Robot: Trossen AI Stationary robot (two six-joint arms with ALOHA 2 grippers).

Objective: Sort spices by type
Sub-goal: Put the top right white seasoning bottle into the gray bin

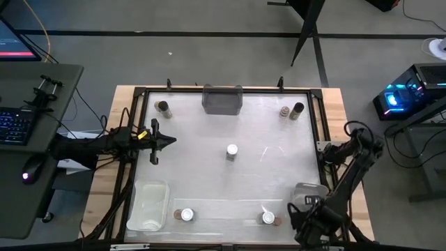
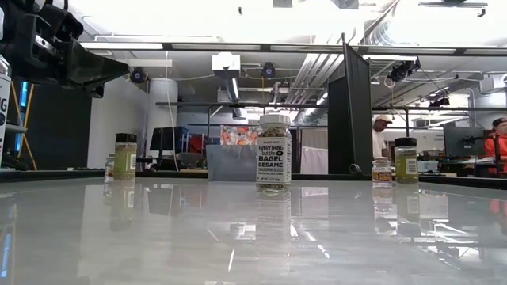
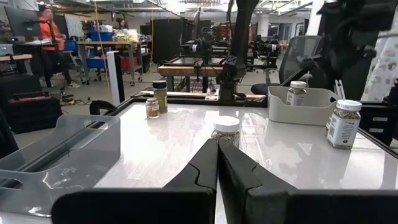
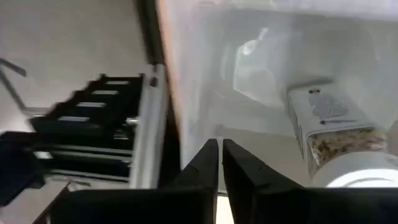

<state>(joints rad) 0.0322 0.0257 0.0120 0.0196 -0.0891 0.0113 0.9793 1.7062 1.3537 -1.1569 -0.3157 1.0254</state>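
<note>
Taking the table as a clock face seen from above, the right gripper (image 1: 304,209) sits at about five o'clock, its fingers pressed together on nothing, beside a white-lidded jar (image 1: 268,218). Another white-lidded jar (image 1: 186,215) stands at seven o'clock beside a clear bin (image 1: 148,204). The bagel seasoning jar (image 1: 231,151) stands at centre. At nine o'clock the left gripper (image 1: 165,141) hovers, fingers pressed together, empty. Farther, jars stand at eleven o'clock (image 1: 163,107) and one o'clock (image 1: 292,111), a grey bin (image 1: 222,99) at twelve.

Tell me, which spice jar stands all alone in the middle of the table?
The white-lidded bagel sesame jar; the other jars sit near the table's corners and edges.
</note>
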